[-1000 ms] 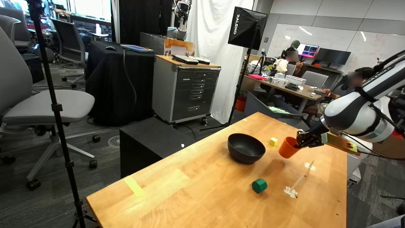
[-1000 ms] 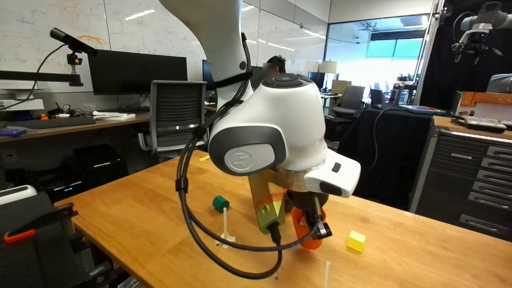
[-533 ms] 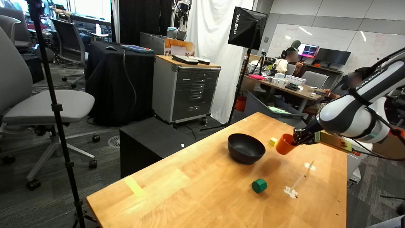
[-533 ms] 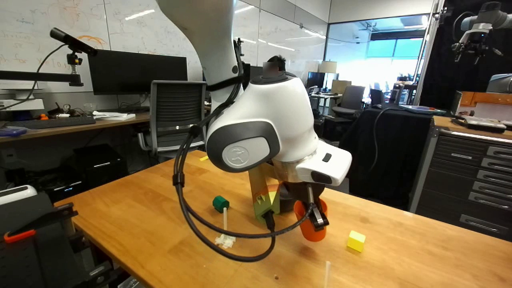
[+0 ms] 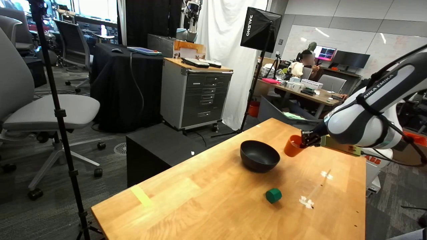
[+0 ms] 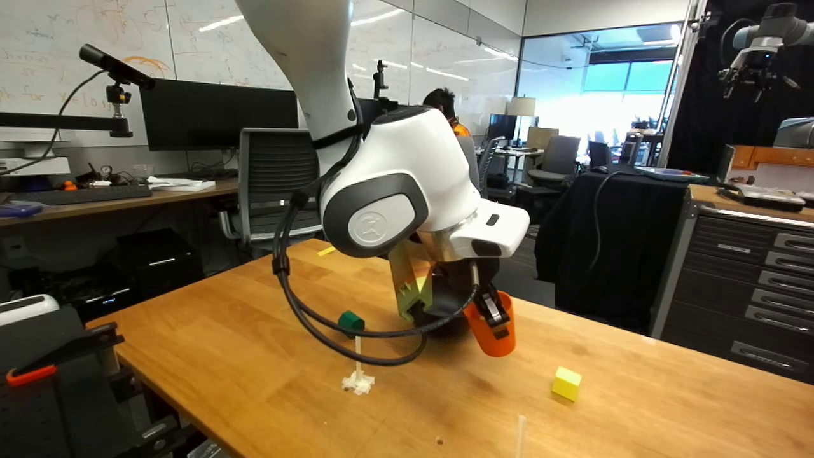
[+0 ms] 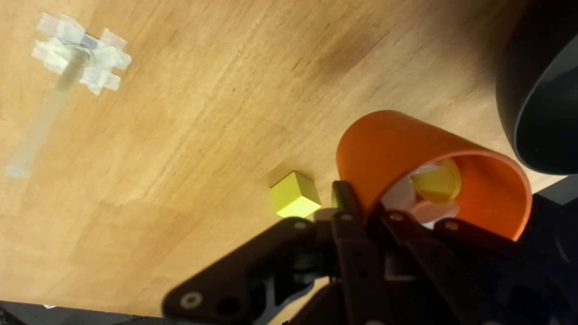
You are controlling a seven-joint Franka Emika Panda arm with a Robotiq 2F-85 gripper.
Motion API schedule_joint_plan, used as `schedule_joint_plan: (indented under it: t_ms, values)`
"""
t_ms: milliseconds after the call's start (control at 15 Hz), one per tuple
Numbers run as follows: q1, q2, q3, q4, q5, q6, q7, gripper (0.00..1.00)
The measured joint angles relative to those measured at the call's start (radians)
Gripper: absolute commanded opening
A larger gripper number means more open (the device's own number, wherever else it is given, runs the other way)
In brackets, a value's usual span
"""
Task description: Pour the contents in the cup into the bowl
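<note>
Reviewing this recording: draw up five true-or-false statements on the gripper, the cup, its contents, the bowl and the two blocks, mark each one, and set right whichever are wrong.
1. The gripper is closed on the wall of the orange cup. True.
2. The black bowl stands on the wooden table with its open side up. True.
3. The cup is resting on the table. False: it is held above the table.
4. The contents, yellow and paler pieces, show inside the cup. True.
5. Both blocks are in the bowl. False: the yellow cube and the green faceted block are on the table, outside it.
</note>
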Motion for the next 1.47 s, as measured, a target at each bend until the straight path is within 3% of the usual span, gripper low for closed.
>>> schedule_joint_plan:
  t_ms: [600, 1067, 1467]
  values:
    - [0.353, -0.006, -0.304, 0.038, 0.116, -0.017, 0.069, 0.07]
    - [0.653, 0.097, -0.568, 0.137, 0.174, -0.155, 0.177, 0.06]
    - [0.79, 0.252, -0.676, 0.23, 0.148, -0.243, 0.328, 0.06]
